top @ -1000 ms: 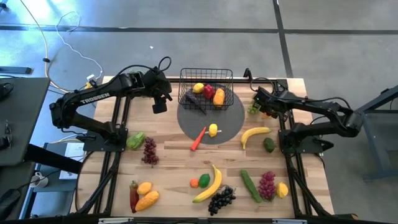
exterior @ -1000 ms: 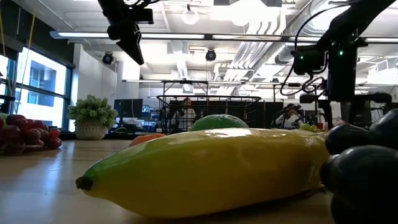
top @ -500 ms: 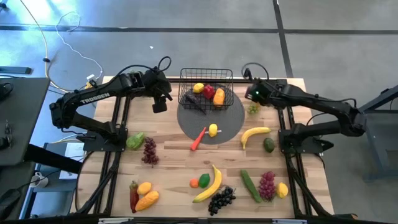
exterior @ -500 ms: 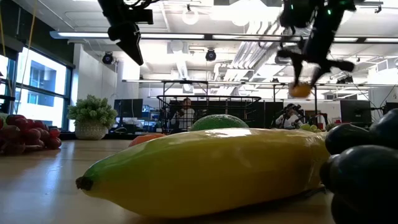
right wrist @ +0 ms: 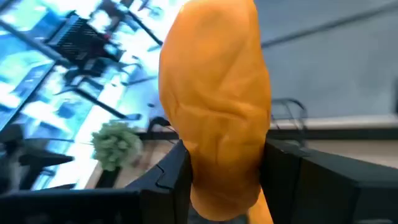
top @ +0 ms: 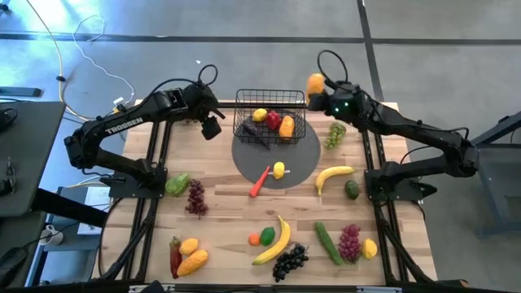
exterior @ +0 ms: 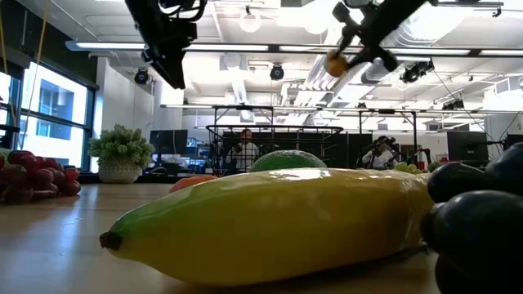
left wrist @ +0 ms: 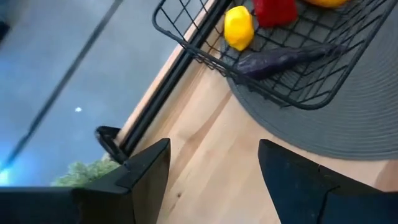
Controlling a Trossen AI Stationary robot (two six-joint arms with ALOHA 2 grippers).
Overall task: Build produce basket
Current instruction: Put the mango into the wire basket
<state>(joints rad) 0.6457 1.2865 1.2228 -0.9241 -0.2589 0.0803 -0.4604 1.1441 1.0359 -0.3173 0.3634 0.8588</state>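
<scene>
basket: black wire-mesh basket [top: 269, 110], upright at the far centre of the table, holding a lemon [top: 260, 115], red pepper [top: 273, 120], an orange-yellow piece and a dark purple piece.
raised fruit: orange fruit [top: 315, 84], held in the air just right of the basket.
loose produce: bananas, grapes, carrot, cucumber and others scattered nearer.

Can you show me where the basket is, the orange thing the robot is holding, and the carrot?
basket [top: 241, 99]: high view, top-left rim wire.
orange fruit [top: 315, 83]: high view, middle of the fruit in the right gripper's fingers.
carrot [top: 260, 181]: high view, middle of its orange body.
</scene>
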